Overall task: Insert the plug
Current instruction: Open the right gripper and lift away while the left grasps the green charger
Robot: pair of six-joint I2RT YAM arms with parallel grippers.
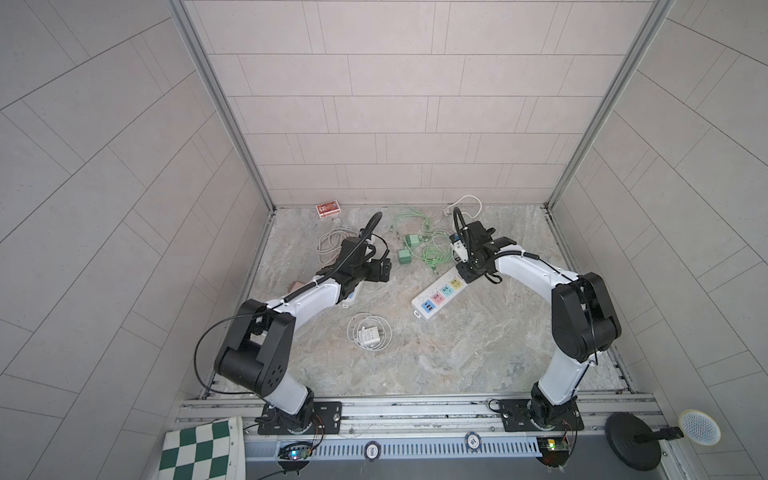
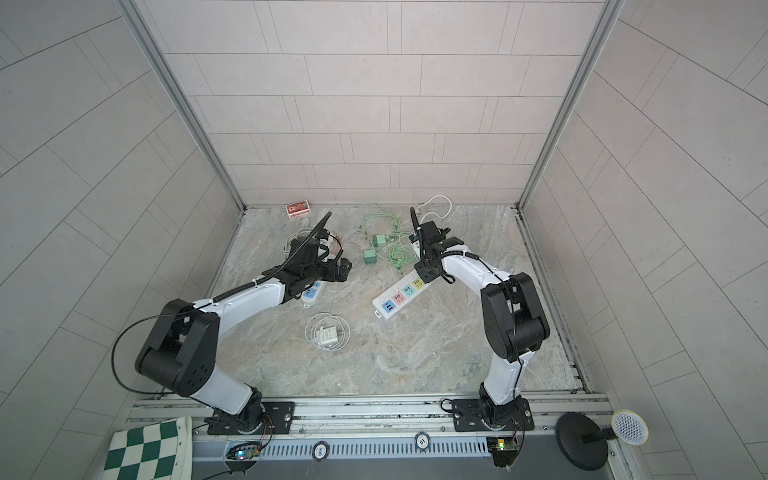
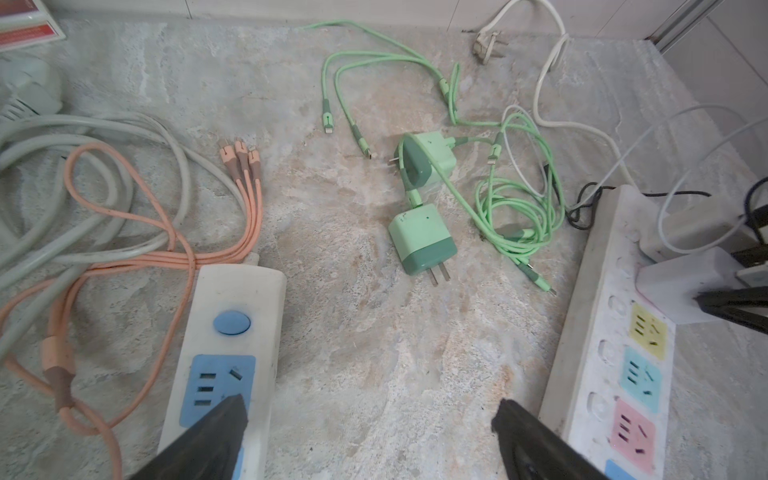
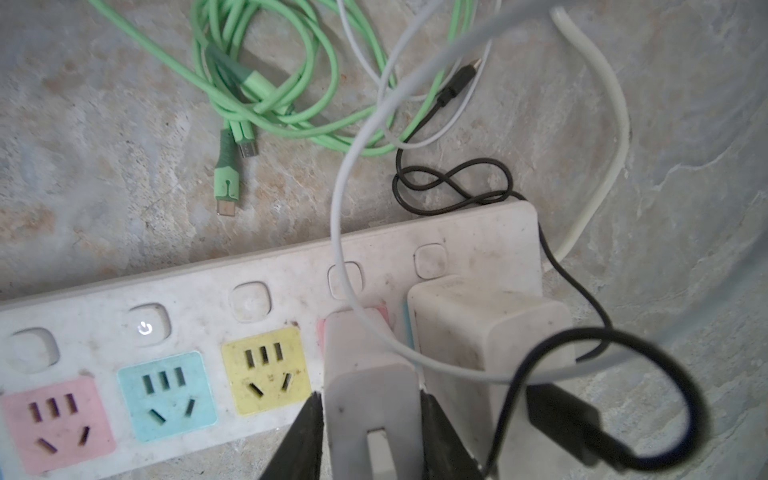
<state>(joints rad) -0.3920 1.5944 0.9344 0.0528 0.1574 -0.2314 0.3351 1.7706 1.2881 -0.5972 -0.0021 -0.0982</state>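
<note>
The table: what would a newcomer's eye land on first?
Probably the white power strip with pastel sockets, right of centre on the marble table. At its far end the right pincer clasps a white charger, and a tangle of green cables lies beside it.

Left arm [image 1: 316, 297] and right arm [image 1: 528, 270]: white link shells, black joint housings. Black corrugated conduit [image 1: 360, 239] runs along each forearm. Black base plates [image 1: 328, 409] show bolt heads. Left gripper [image 3: 370, 419]: black wedge-shaped fingers [image 3: 216, 436].
</note>
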